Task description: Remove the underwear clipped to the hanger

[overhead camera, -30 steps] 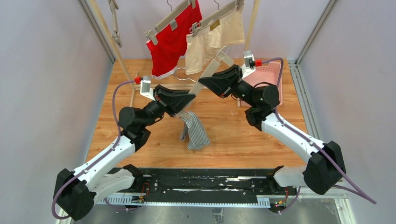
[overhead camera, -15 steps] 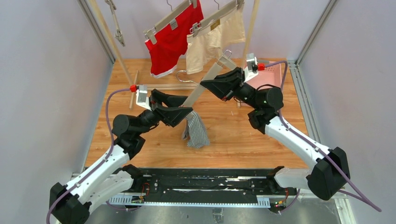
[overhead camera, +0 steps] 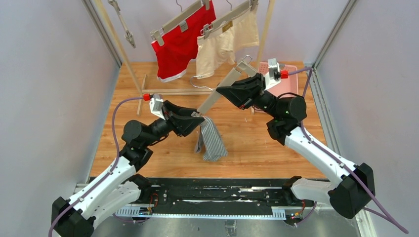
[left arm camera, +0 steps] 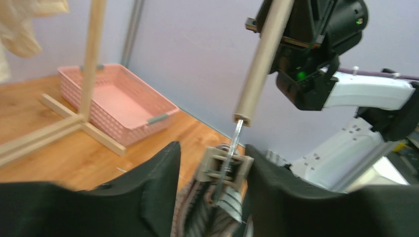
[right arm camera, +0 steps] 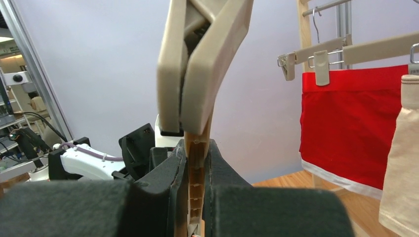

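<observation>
Three pairs are in play, and only one is in hand. The grey striped briefs dangle at the centre of the top view, bunched into a narrow drape above the table and held only by the lower clip of a beige hanger. That hanger slants from the centre up toward the upper right. Its upper clip shows no cloth in the right wrist view, so I judge one corner is already free.

Your left gripper sits at that lower clip. In its own wrist view the fingers stand apart with the clip in the gap, the left one clear of it, while contact on the right side is too blurred to call. Your right gripper is clamped on the hanger bar, holding it off the rack.

So the step in hand is the release of the second clip on the first pair. Next you need to squeeze the clip's levers squarely, not the cloth below, while the right arm holds the hanger steady. The briefs should then drop clear.

Further out, the red briefs and cream briefs hang clipped on the wooden rack at the top of the frame, and a pink basket sits at the upper right.
</observation>
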Controlling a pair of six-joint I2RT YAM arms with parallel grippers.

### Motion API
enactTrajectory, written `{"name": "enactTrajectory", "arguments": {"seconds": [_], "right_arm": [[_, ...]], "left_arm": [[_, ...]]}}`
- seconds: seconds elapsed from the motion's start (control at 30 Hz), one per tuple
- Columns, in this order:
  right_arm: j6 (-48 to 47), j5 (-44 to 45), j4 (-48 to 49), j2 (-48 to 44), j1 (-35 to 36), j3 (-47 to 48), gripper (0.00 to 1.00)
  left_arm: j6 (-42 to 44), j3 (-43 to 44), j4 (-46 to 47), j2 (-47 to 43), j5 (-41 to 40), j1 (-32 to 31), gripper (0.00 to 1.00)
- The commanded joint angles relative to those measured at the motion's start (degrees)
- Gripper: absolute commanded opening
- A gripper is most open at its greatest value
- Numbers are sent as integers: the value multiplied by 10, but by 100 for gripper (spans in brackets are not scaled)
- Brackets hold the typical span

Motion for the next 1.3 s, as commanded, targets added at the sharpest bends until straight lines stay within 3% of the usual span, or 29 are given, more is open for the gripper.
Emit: {"name": "enactTrajectory", "arguments": {"seconds": [0.0,0.07,0.1,0.13,0.23,0.27,0.3,0.37,0.5,0.63,0.83,1.17,1.27], "right_arm": [[-3,5,24,-5,14,-6,1],[-4,4,23,-3,16,-7,0],[-4,4,23,-3,16,-8,1],[-4,3,21,-3,17,-9,1],[-9,2,13,-5,16,-13,1],[-11,2,9,-7,17,-14,0],[-14,2,6,-8,17,-14,0],[-15,2,1,-11,17,-15,0],[-16,-5,-2,-12,20,-13,1],[-21,-9,-17,-17,26,-10,1],[-34,-4,-28,-27,36,-10,1],[-36,-2,-24,-12,47,13,1],[-36,0,-21,-8,52,17,1]], "left_arm": [[7,9,5,4,21,-4,44],[5,8,14,6,28,-4,12],[4,7,15,6,29,-4,1],[4,7,15,5,33,-4,0],[6,9,15,-2,45,-3,0],[6,9,15,-6,46,-4,7],[7,10,15,-11,46,-4,24],[11,14,15,-21,50,-4,35],[7,39,15,-22,53,-4,47],[-9,73,15,-5,81,-4,52],[-17,76,15,4,88,-4,48],[-20,62,15,8,92,-4,48],[-16,58,15,9,90,-4,43]]}}
